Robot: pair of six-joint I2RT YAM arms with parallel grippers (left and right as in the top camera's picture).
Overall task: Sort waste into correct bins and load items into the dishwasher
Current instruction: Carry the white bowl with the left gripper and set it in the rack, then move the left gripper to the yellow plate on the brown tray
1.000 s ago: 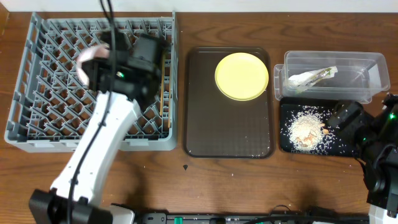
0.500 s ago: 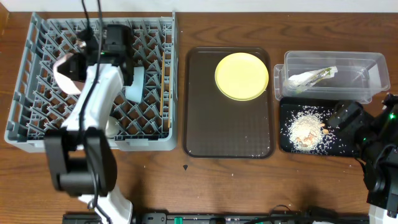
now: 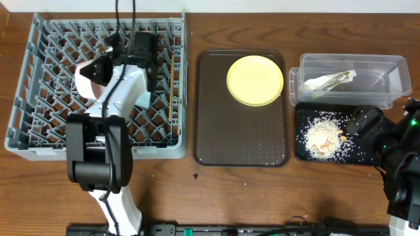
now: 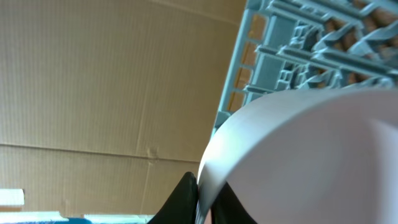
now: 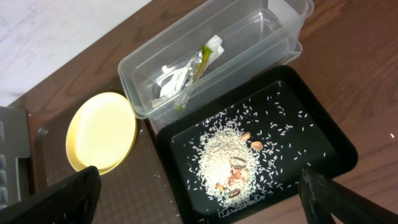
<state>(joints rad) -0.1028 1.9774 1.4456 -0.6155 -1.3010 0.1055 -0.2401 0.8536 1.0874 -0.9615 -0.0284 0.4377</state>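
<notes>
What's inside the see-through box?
A crumpled white tissue and a green snack wrapper lie in the clear box. Anything underneath them is covered, so I cannot see it.

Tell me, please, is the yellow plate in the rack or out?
Out: the yellow plate lies flat on the brown tray, beside the rack.
</notes>
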